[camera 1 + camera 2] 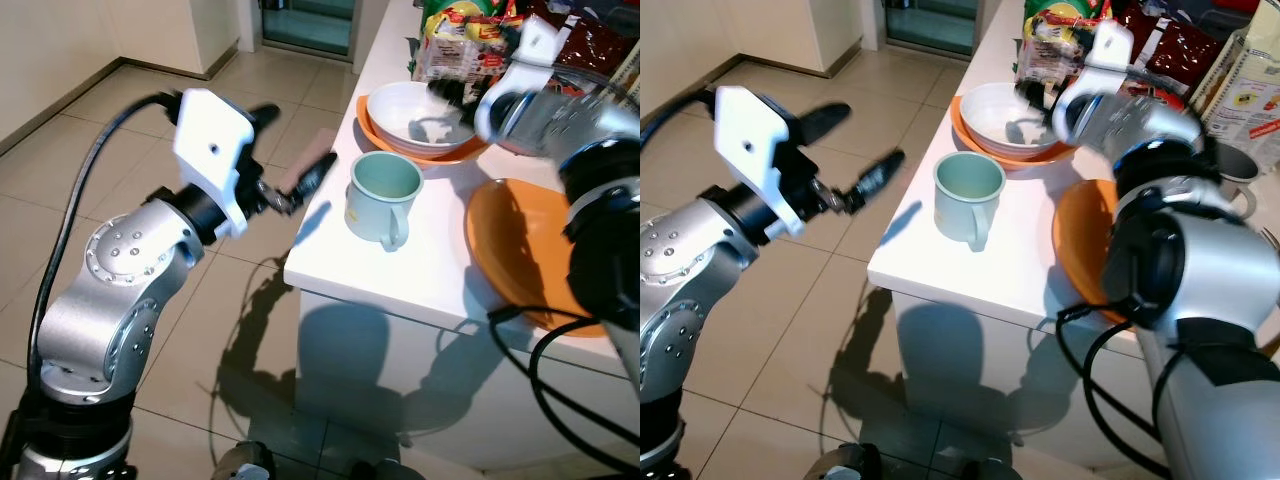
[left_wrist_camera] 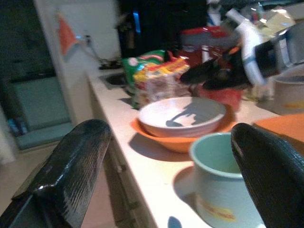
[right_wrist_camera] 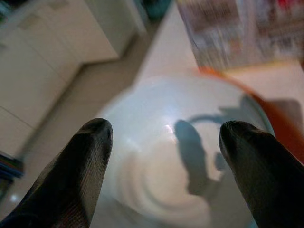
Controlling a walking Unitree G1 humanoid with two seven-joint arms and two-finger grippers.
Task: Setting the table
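Observation:
A pale green mug (image 1: 383,195) stands near the white counter's (image 1: 330,265) left edge. Behind it a white bowl (image 1: 410,115) sits nested in an orange bowl (image 1: 435,152). An orange plate (image 1: 520,250) lies to the mug's right. My left gripper (image 1: 295,150) is open and hovers off the counter's left edge, level with the mug (image 2: 223,180) and apart from it. My right gripper (image 1: 450,95) is open just above the white bowl (image 3: 161,166), casting its shadow inside, with nothing between its fingers.
Snack packets (image 1: 460,40) and a red bag (image 1: 1160,50) crowd the back of the counter. A white cup (image 1: 1240,170) stands at the far right. Tiled floor (image 1: 120,130) stretches left of the counter, toward a doorway (image 1: 305,25).

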